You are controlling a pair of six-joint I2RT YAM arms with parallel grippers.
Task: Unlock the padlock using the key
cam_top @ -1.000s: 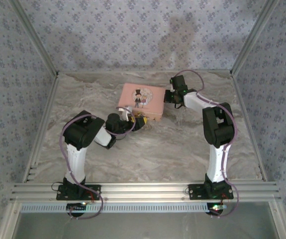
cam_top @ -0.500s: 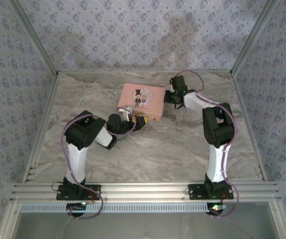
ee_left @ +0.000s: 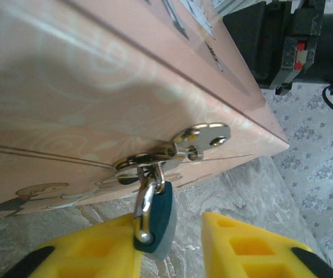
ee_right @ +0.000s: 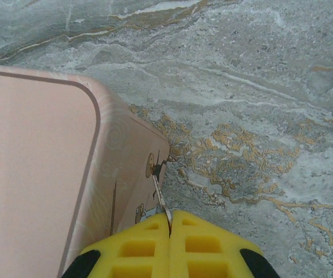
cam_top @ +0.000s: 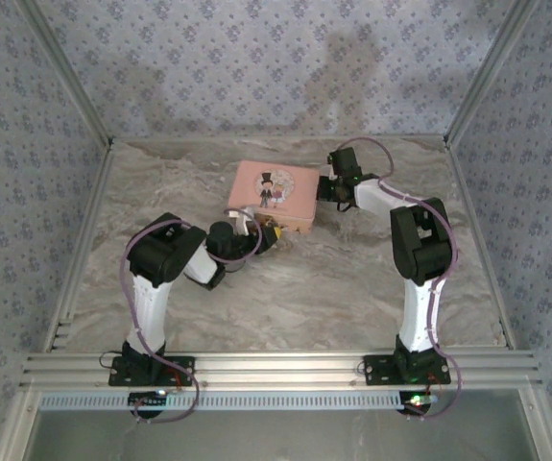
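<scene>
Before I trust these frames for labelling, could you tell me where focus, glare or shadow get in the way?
Left wrist: the pink tin is soft up close, glare whitens the hasp, the padlock is fairly sharp. Right wrist: evenly lit, the key crisp. Top external: a soft shadow on the back wall.

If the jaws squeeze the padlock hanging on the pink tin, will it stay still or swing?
The padlock will probably swing, since it hangs freely from the hasp. Its small, smooth body might slip.

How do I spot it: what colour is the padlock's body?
The padlock body is dark teal, its shackle silver; left wrist view shows it best.
</scene>
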